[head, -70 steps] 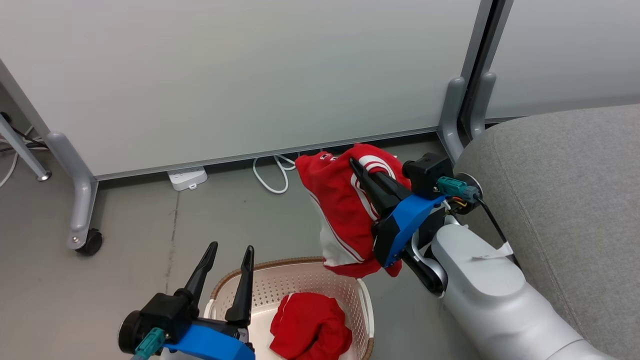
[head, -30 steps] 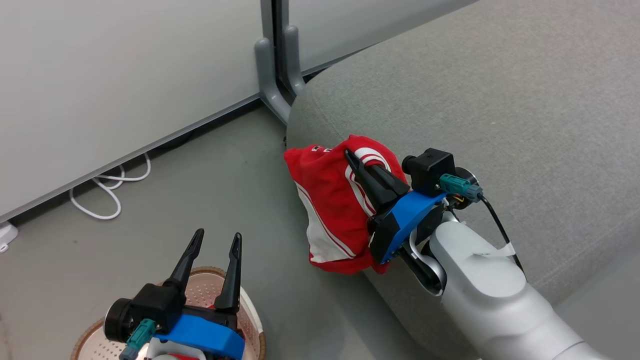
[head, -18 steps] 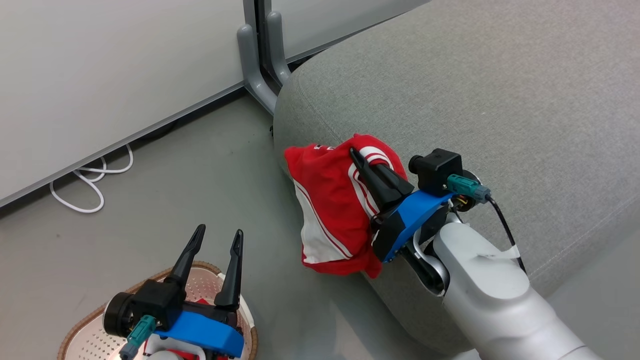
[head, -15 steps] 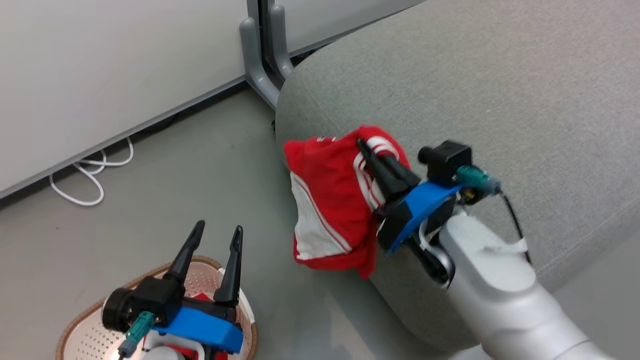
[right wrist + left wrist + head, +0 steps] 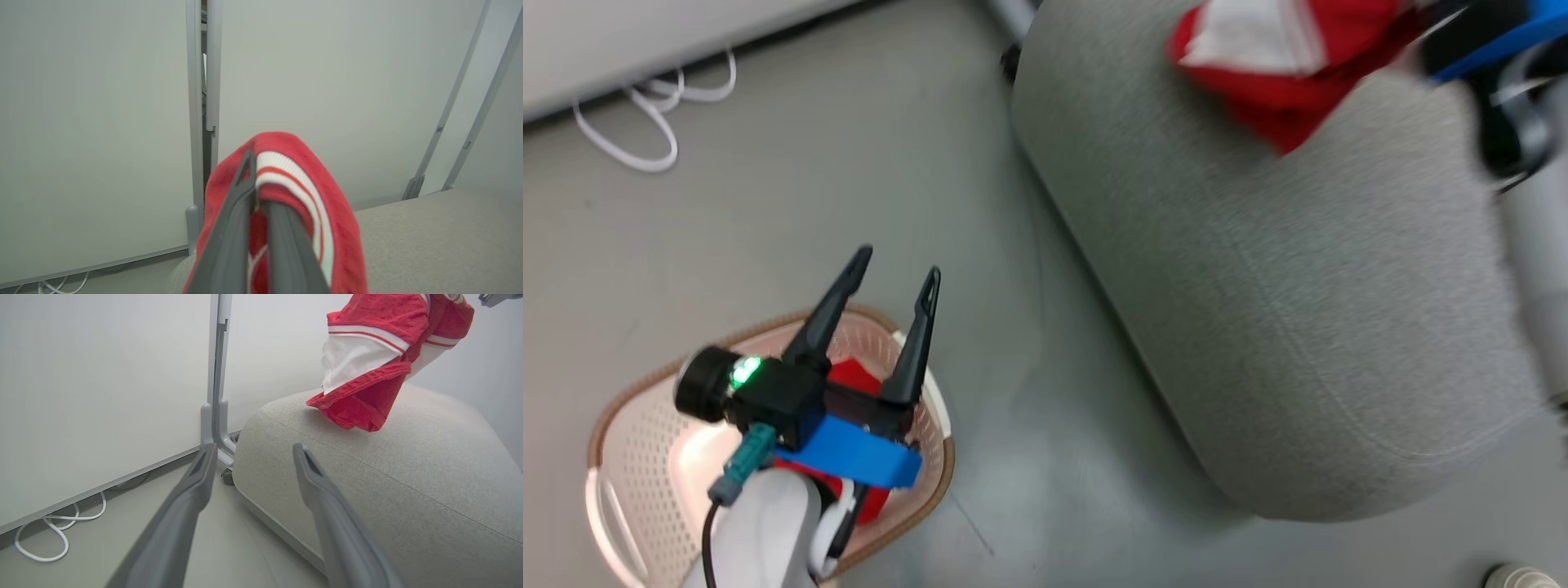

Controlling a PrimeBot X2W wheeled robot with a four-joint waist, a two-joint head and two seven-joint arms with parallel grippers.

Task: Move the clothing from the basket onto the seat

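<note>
Carrying the striped red-and-white fabric garment (image 5: 367,363) above the large grey upholstered seat (image 5: 1298,310), the right gripper (image 5: 256,183) clamped it; lowering and releasing seemed next. The left gripper (image 5: 894,265) hovered spread above the cream perforated basket (image 5: 637,388) holding a plain red garment (image 5: 854,377).

Head view: from high above, looking steeply down on the seat (image 5: 1298,327) at its rounded end, with the basket (image 5: 637,457) on the floor off that end; blurred toward the seat's far side. Left wrist view: off the same end, facing nearly level along the left gripper (image 5: 254,448) and slightly down onto the seat, close. Right wrist view: above the seat, facing level along the right gripper (image 5: 257,183) toward the wall panels (image 5: 102,122) behind it. Shared by all three: seat and striped garment (image 5: 1298,98) over it.
</note>
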